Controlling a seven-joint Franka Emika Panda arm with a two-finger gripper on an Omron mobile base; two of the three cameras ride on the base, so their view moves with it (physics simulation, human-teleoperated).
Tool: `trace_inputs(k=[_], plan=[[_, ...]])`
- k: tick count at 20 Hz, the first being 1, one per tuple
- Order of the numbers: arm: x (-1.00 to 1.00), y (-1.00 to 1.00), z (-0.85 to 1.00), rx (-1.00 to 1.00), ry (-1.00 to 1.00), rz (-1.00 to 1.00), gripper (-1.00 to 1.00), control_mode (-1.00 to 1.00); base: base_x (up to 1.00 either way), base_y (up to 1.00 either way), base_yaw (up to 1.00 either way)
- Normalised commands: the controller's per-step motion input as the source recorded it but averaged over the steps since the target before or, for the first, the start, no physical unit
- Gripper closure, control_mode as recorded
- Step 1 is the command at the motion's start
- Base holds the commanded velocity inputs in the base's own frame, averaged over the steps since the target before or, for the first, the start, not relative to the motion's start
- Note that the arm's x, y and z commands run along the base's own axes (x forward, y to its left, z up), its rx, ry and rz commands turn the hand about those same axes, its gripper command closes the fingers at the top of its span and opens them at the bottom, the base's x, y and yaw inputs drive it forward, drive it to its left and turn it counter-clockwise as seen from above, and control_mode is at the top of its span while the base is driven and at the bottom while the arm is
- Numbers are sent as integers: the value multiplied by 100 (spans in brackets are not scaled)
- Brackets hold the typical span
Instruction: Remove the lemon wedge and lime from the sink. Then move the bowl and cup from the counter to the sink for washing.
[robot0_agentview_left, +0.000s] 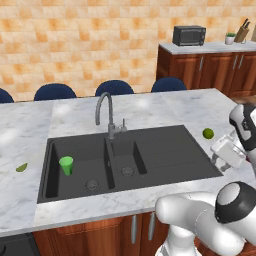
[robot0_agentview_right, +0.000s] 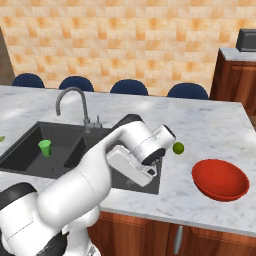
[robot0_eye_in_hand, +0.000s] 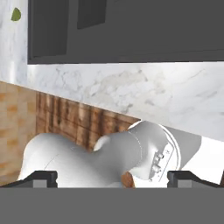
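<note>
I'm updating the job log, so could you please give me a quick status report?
Pincer open, holding nothing. Cup already in the sink; lime and lemon wedge out on the counter. Bowl on the counter, nothing blocking it.

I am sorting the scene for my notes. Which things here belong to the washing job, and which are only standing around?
Job things:
- lemon wedge, on the counter
- lime, on the counter
- cup, in the sink
- bowl, on the counter
- gripper, open

Standing around:
- faucet
- microwave
- chairs
- knife block
</note>
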Motion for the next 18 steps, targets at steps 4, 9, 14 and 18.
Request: trace_inputs(k=[4, 9, 14, 18], plan=[[-1, -42, 0, 11, 0, 0, -100, -100, 0, 0, 0], [2, -31, 0, 1, 5, -11, -100, -100, 0, 0, 0], [1, -23, 1, -6, -2, -3, -100, -100, 0, 0, 0], [0, -22, 5, -17, -4, 0, -100, -100, 0, 0, 0]])
